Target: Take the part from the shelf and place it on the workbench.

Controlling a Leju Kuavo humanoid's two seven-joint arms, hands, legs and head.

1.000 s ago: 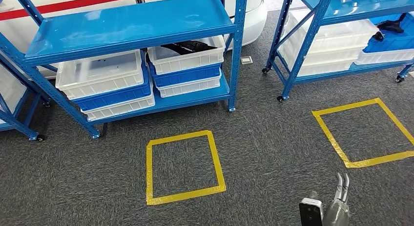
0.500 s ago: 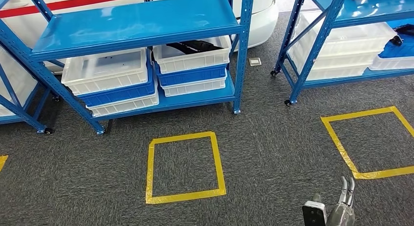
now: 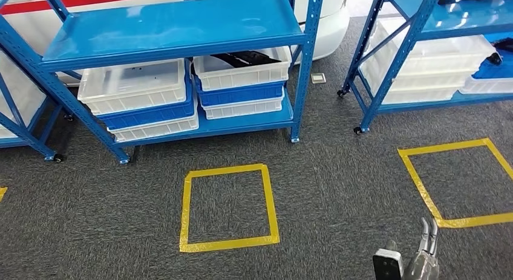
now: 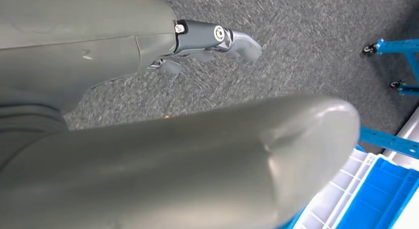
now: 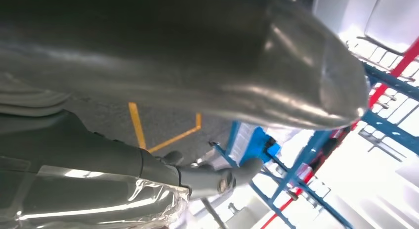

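Observation:
A black part [image 3: 245, 57] lies in the top white bin [image 3: 242, 72] of a stack on the lower level of the blue shelf [image 3: 175, 29] ahead of me. My right hand [image 3: 423, 253] hangs low at my right side over the carpet, far from the shelf, fingers straight and holding nothing. In the right wrist view the right hand [image 5: 197, 66] is partly wrapped in clear plastic, its fingers [image 5: 217, 179] extended. In the left wrist view my left hand [image 4: 148, 115] hangs over the carpet with its fingers [image 4: 217, 38] stretched out and nothing in it.
A stack of white and blue bins [image 3: 139, 92] sits beside the part's bin. A second blue shelf [image 3: 435, 56] with bins stands to the right. Two yellow tape squares [image 3: 227, 207] [image 3: 460, 180] mark the grey carpet. A white car body [image 3: 330, 20] stands behind the shelves.
The whole picture has shifted right and a little down, so the camera has moved. My right hand sits at about the same place in the picture, still holding nothing.

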